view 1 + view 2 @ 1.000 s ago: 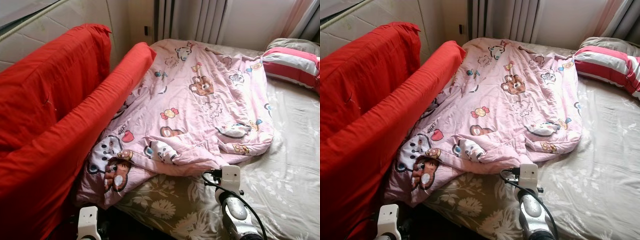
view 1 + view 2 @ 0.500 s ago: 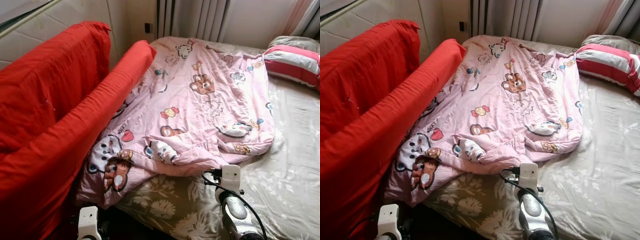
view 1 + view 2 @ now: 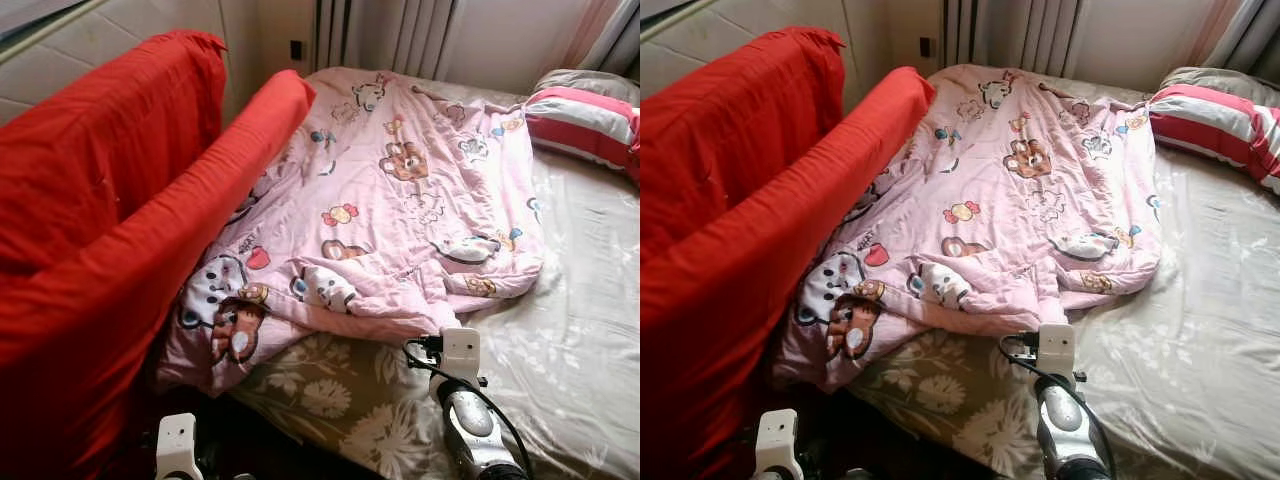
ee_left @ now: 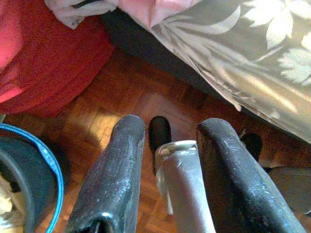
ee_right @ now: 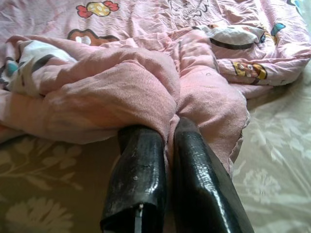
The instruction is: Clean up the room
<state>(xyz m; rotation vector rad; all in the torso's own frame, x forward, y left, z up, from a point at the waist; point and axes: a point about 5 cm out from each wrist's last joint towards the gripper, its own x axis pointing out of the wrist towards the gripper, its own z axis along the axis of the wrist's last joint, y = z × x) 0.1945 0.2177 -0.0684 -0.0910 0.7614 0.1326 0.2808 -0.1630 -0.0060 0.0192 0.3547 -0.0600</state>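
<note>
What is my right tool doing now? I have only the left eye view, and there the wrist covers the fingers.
Observer: In the right wrist view, the right tool is shut on a fold of the pink blanket, at its edge nearest the robot.
Operator: And where is the left tool?
Observer: The left tool is open and points down at the wooden floor beside the bed.
Operator: Which things lie on that floor?
Observer: A dark round container with a blue rim stands there, close to the red cover.
</note>
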